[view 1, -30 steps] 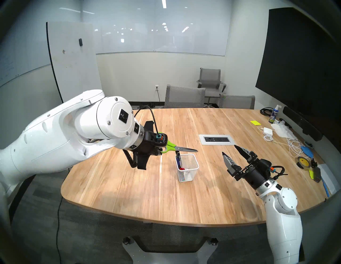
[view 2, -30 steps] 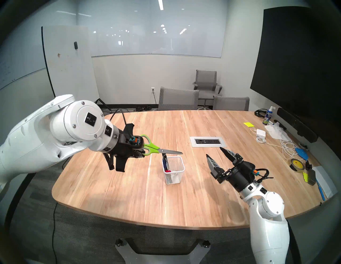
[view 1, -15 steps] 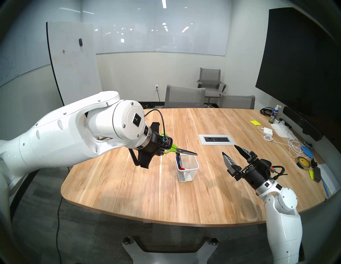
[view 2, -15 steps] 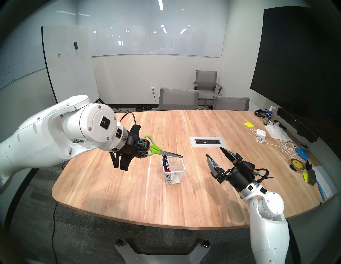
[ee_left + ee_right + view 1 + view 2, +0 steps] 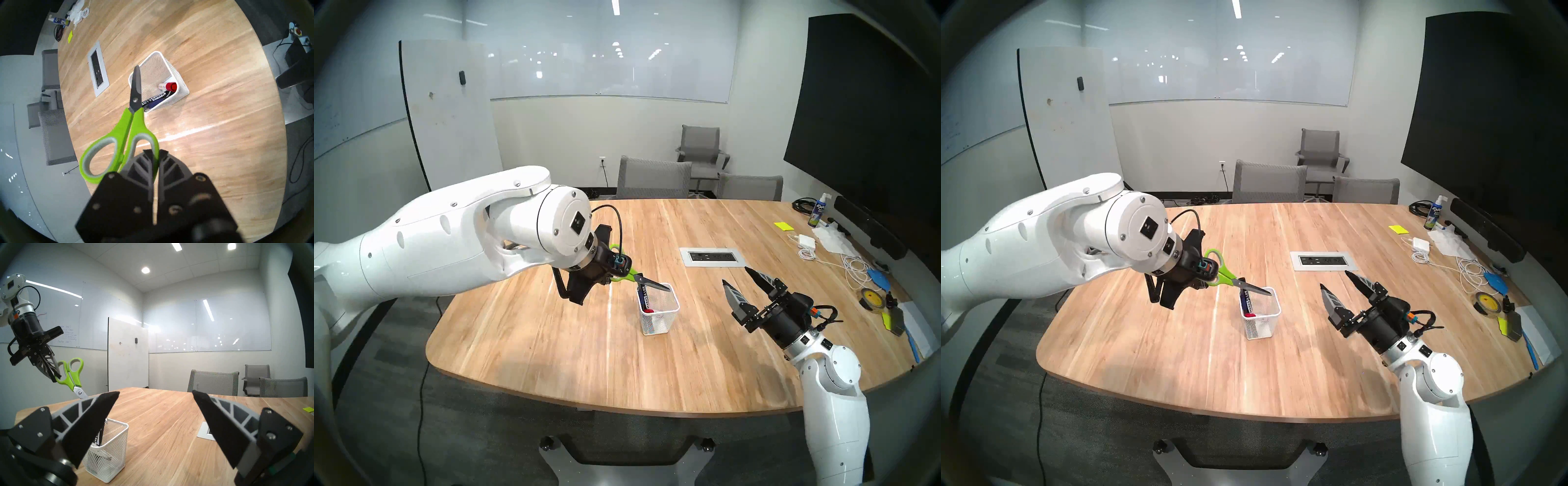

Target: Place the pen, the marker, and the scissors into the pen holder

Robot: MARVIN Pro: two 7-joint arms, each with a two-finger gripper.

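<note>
My left gripper [image 5: 155, 152] is shut on one lime-green loop of the scissors [image 5: 130, 129], held in the air left of the pen holder [image 5: 663, 317]. The closed blades slope down to the right, and the tip sits at the white mesh holder's far rim [image 5: 1275, 292]. Inside the holder lean a thick black marker [image 5: 155, 100], a white red-capped marker [image 5: 169, 86] and a slim dark-blue pen [image 5: 639, 294]. My right gripper [image 5: 734, 275] hangs open and empty to the right of the holder, above the table.
A power outlet plate [image 5: 712, 257] is set into the wooden table behind the holder. Cables, a charger [image 5: 806, 240], a tape roll [image 5: 872, 298], a spray bottle [image 5: 818, 210] and a yellow note lie at the far right. Grey chairs stand behind the table.
The left arm has swung right and tipped the scissors from nearly level to a gentle downward slope, bringing the tip to the holder's rim. The right arm has not moved.
</note>
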